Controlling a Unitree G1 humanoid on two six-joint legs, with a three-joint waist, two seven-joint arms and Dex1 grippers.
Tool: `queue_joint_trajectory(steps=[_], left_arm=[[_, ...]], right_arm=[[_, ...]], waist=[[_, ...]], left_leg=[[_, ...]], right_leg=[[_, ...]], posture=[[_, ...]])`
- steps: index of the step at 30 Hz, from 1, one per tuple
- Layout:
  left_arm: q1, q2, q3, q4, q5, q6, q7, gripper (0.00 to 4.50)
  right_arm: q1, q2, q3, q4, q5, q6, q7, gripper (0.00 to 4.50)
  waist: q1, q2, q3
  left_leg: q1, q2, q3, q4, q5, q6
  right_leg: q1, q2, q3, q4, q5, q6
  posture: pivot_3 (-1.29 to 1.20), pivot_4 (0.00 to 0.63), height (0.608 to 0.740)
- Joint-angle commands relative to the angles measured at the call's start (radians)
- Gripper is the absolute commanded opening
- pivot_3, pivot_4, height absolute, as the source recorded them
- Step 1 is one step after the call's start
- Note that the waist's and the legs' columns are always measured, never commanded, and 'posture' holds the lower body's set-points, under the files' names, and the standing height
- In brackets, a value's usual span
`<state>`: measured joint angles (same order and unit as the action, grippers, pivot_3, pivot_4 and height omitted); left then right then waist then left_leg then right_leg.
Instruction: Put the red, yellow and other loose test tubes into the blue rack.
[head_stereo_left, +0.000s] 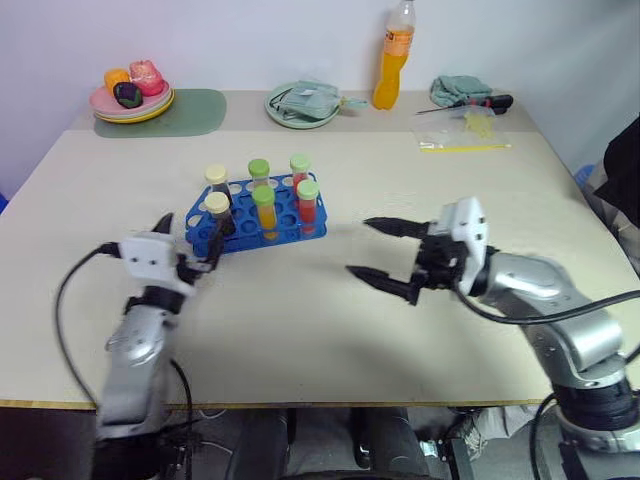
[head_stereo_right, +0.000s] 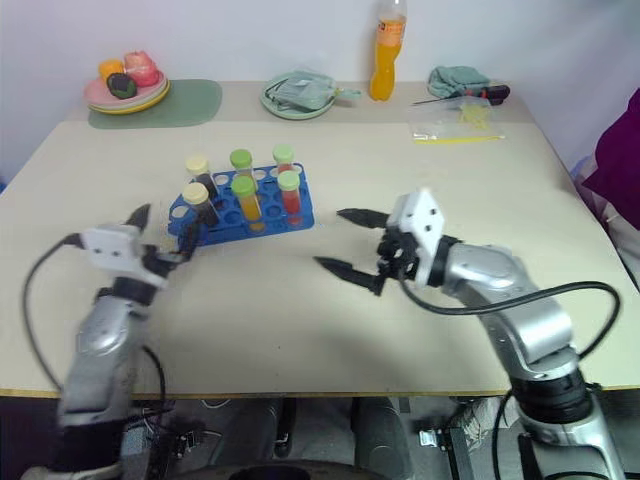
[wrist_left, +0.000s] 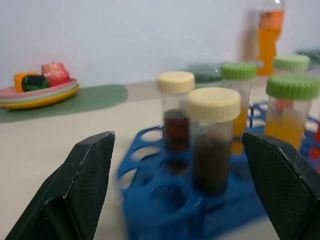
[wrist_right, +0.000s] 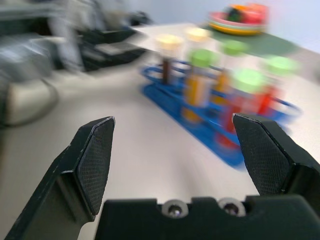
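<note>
Now standing capped in the blue rack (head_stereo_left: 255, 222), six test tubes (head_stereo_left: 264, 212); gaping empty beside it, left tool (head_stereo_left: 190, 243); hovering open, right tool (head_stereo_left: 372, 250)

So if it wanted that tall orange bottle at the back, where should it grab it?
Probably around the narrow waist of the bottle, coming in level from the front: it stands upright at the table's far edge by the wall, so its front side is the open one.

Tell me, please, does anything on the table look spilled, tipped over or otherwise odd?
Nothing stands out. All six capped test tubes stand upright in the blue rack, with no spill on the table. Both the left gripper and right gripper are open and empty.
</note>
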<state>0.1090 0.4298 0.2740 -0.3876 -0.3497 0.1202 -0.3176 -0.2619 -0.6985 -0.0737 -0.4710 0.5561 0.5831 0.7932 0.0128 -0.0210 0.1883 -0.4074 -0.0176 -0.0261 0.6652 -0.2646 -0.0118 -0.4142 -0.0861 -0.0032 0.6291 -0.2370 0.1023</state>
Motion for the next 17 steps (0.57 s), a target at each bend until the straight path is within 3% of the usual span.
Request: queue_joint_trajectory(steps=[1,5,17], left_arm=[[0.112,0.124,0.138,-0.087,-0.088,0.068,-0.138,4.13],[0.195,0.192,0.198,-0.075,-0.133,0.11,-0.222,4.13],[0.167,0.144,0.109,-0.106,-0.099,0.161,-0.209,4.13]], right_arm=[[0.074,-0.066,-0.145,0.089,-0.024,-0.024,0.008,4.2],[0.147,-0.097,-0.226,0.17,-0.027,-0.041,0.024,4.2],[0.17,-0.094,-0.212,0.234,-0.084,-0.126,0.053,4.2]], waist=[[0.0,0.001,0.0],[0.001,0.002,0.001],[-0.001,0.003,0.001]], left_leg=[[0.0,0.0,0.0,0.0,0.0,0.0],[0.001,-0.001,0.001,0.0,0.0,0.0],[0.001,0.0,0.002,0.0,0.0,0.001]], right_leg=[[0.0,0.0,0.0,-0.001,0.0,0.0],[0.002,-0.002,0.0,-0.003,-0.001,-0.001],[0.002,-0.001,0.0,-0.003,-0.001,-0.001]], posture=[[0.0,0.15,0.74],[0.0,0.15,0.74],[0.0,0.15,0.74]])
